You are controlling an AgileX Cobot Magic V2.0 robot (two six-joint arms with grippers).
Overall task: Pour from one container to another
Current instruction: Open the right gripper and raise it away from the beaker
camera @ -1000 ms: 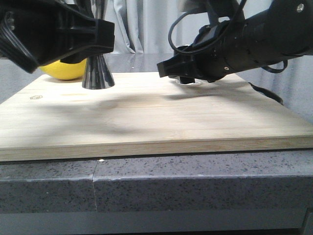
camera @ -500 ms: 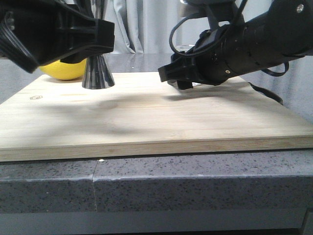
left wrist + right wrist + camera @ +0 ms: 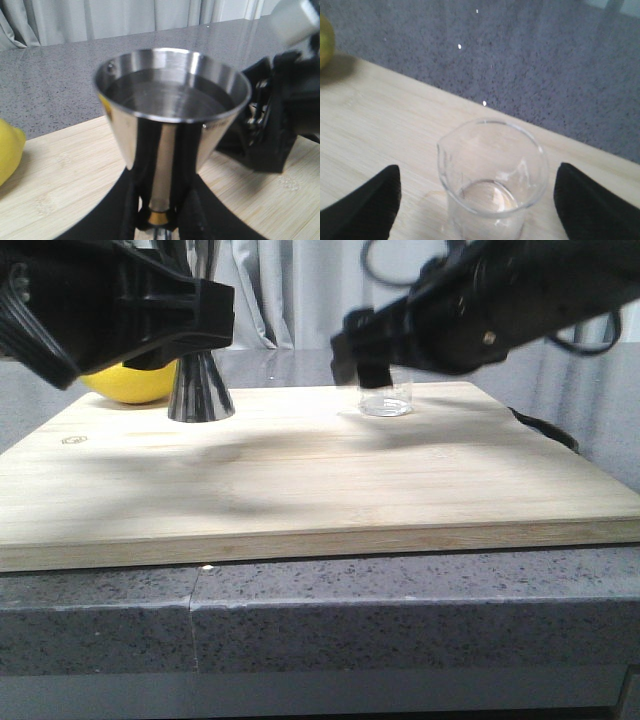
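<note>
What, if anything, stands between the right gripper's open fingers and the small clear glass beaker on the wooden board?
Nothing visible does. In the right wrist view the small clear glass beaker stands upright on the bamboo board, with the right gripper fingers spread either side of it, not touching; only bare board lies between.

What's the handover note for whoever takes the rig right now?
Left gripper: shut on the jigger at its narrow waist, jigger upright above the board.
Right gripper: open, fingers either side of the beaker, not touching it.
Beaker stands upright on the board near its far right, looks about empty. Jigger's top cup looks to hold liquid.
Done: pour appears finished, beaker set down.
Left: clear the right arm, set down and release the jigger.
</note>
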